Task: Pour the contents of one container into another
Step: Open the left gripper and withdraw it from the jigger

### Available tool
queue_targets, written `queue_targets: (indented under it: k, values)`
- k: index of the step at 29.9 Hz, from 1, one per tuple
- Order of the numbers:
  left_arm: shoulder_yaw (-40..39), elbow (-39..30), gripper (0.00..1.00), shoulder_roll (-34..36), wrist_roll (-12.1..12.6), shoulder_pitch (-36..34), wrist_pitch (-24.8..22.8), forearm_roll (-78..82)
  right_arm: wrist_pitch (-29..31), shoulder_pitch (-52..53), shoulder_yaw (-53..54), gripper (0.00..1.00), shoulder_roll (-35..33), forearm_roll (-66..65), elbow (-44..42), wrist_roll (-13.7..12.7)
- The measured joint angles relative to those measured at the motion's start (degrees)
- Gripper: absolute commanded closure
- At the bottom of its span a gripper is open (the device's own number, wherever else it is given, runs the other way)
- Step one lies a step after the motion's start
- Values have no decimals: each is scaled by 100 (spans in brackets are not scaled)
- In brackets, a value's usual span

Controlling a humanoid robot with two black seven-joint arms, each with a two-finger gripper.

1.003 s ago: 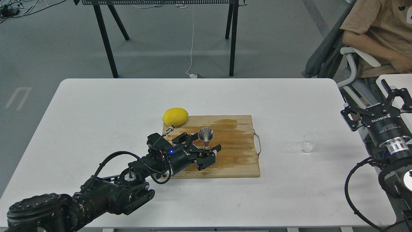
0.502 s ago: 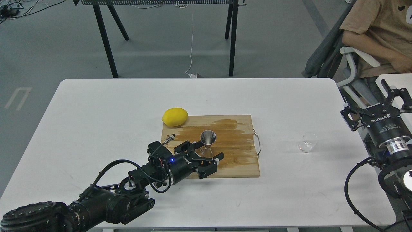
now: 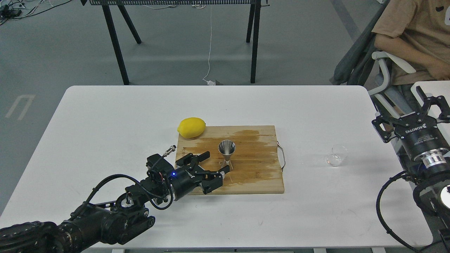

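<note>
Nearest us, our left gripper (image 3: 215, 162) has drawn back from the jigger (image 3: 226, 153): a second ago its fingers bracketed the narrow waist, and now they stand spread wide and empty just to the left of it, touching nothing. We judge the jigger has been set in place and released, so the receiving vessel is ready and the pour itself is not yet begun.

The jigger stands upright on the cutting board (image 3: 256, 175), a polished steel hourglass of two cones, its upper mouth open. The board is pale, grained wood with a darker, wet-looking stain across its middle and a thin wire handle at its right end. The lemon (image 3: 191, 127) lies at the board's far left corner, matte and dimpled.

Off to the right on the smooth white tabletop (image 3: 105, 116), well apart from the board, sits the glass cup (image 3: 335, 155), small, round and clear. Our right gripper (image 3: 407, 110) waits beyond the edge, fingers wide, empty.
</note>
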Motion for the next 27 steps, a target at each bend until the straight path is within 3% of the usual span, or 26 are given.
queue_targets:
  k: [5,14,17,24,27]
  values:
    - [8,-283,3,550,0,78,0,-41,0,-32,8,1,-7,5,2,0]
    - [-178,-2077,3,3169,1,7,-156,-1886,0,-58,16,1,-9,6,-5,0]
    - [-624,-2345,2,3667,1,-45,-1259,-2523,0,-55,16,1,-8,9,-7,-15]
    - [-2290,-2216,2,3931,1,19,-5125,-3938,0,-33,-46,1,-15,18,32,-88]
    - [-2624,-1748,2,3944,1,-17,-5535,-4849,0,-34,-93,1,-32,24,36,-90]
